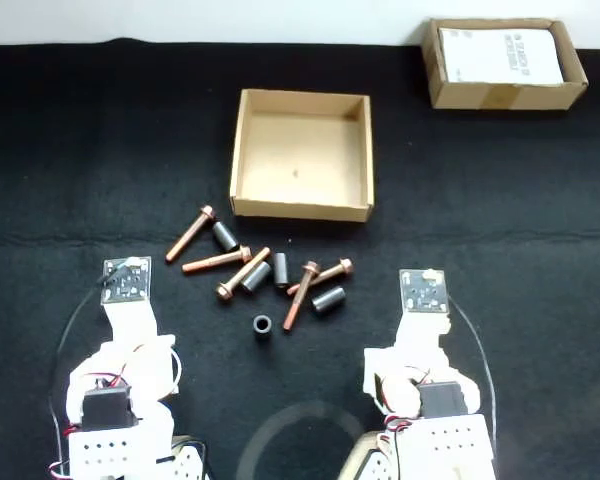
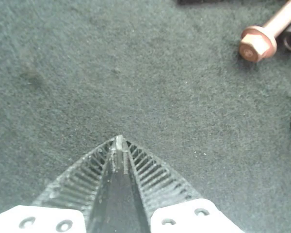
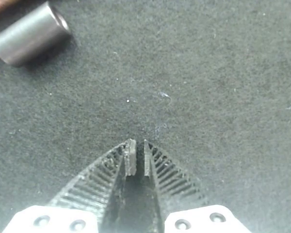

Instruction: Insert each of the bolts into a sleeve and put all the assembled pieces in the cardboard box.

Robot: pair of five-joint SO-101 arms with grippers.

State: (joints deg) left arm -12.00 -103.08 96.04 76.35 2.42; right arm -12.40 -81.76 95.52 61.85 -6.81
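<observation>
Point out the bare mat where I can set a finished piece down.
Free: the mat left of the cardboard box; the strip between it and the paper-filled box; the mat right of the sleeves. Crowded: the bolts and sleeves scattered just in front of the cardboard box.

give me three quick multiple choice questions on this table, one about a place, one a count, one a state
1. Against the bolts, the open cardboard box lies:
A) on the robot's side
B) on the far side from the robot
C) on top of them
2. Copper bolts lying loose:
A) three
B) five
C) eight
3. The cardboard box is:
A) empty
B) full of parts
C) closed by a lid

Answers: 1 B, it sits past them in the high view; 2 B, five copper shafts can be counted; 3 A, its bare floor shows.
</observation>
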